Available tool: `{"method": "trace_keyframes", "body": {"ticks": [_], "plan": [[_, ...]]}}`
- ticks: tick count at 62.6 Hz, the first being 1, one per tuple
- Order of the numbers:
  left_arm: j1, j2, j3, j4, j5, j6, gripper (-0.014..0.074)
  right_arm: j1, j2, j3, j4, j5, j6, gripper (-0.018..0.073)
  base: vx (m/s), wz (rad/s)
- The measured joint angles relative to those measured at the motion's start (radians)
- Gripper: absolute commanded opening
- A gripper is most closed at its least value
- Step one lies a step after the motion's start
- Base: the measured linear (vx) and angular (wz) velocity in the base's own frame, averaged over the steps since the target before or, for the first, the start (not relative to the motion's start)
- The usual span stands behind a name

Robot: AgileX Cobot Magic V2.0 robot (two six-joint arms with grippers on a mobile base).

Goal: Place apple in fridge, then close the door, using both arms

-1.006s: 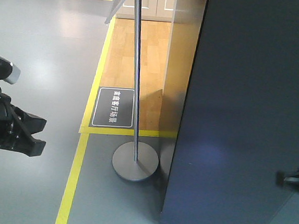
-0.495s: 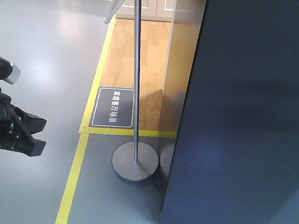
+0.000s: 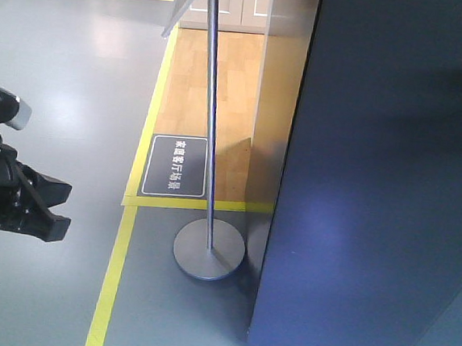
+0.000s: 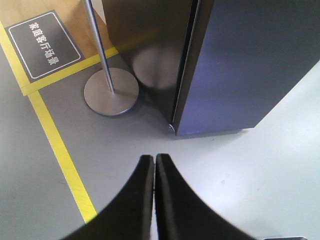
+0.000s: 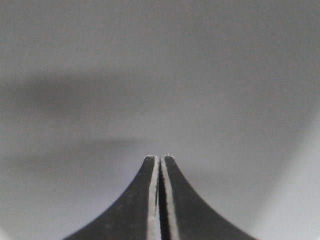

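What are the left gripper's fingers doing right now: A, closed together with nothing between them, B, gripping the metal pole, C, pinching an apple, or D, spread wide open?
A: in the left wrist view the left gripper has its fingers pressed together, empty, above the grey floor.

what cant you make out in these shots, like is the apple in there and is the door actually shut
- Apple: in no view; the dark grey door hides the fridge interior.
- Door seam: front view cuts off its top; left wrist view shows only the bottom corner.
- Right gripper: the right wrist view shows only a blurred grey surface ahead; contact unclear. In the front view only a sliver shows at the right edge.
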Motion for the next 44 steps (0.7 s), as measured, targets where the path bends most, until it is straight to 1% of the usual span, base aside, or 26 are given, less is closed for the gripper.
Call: {"method": "trace_keyframes", "body": {"ticks": [4,12,20,30,36,44], "plan": [[0.0,0.0,0.0,0.0,0.0,0.0,-0.0006,0.0,0.042,-0.038,0.0,-0.007,-0.013,-0.0003,0.0,0.0],[0.0,0.0,0.0,0.0,0.0,0.0,-0.0006,0.0,0.116,-0.122,0.0,0.024,-0.038,-0.0003,0.0,0.0],[0.0,-0.001,0.0,0.0,0.001,0.0,-0.0006,-0.001,0.203,-0.206,0.0,0.003,-0.043,-0.0003,0.0,0.0],[0.0,-0.001,0.0,0.0,0.001,0.0,-0.0006,-0.001,0.281,-0.298,0.0,0.034,-0.043,-0.0003,0.0,0.0],[0.0,-0.002,0.0,0.0,0.001,0.0,-0.0006,-0.003,0.315,-0.337,0.0,0.016,-0.042,-0.0003,0.0,0.0],[0.0,-0.002,0.0,0.0,0.001,0.0,-0.0006,-0.003,0.338,-0.349,0.0,-0.001,-0.04,-0.0003,0.0,0.0]]}}
